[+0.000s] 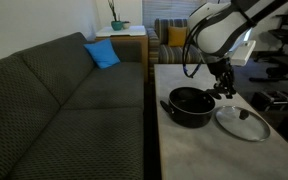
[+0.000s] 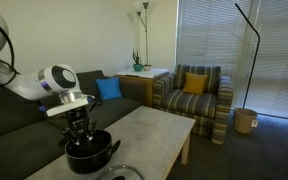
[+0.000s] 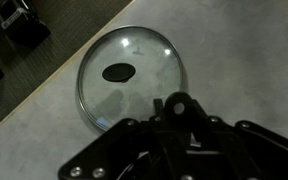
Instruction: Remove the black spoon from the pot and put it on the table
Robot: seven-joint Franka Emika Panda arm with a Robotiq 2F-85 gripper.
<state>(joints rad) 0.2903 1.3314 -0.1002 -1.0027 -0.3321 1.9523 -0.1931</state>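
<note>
Living-room furniture fills the left side: a dark grey sofa [image 1: 54,100] with a blue cushion [image 1: 102,53], then a wooden side table [image 1: 127,38] bearing a plant [image 1: 115,14], then a striped armchair [image 1: 169,35] at the back. Right of the sofa runs the pale grey table [image 1: 184,150]. The pot [image 1: 189,106] sits on it, and a glass lid [image 1: 242,123] lies flat just beside the pot, further right. The gripper [image 1: 224,88] hangs over the pot's right rim, between pot and lid. The wrist view looks down on the lid, and the fingers are nearly together, closed on something. The spoon is black on black and hard to pick out, but it is in the fingers; I cannot tell whether any of it is in the pot.
</note>
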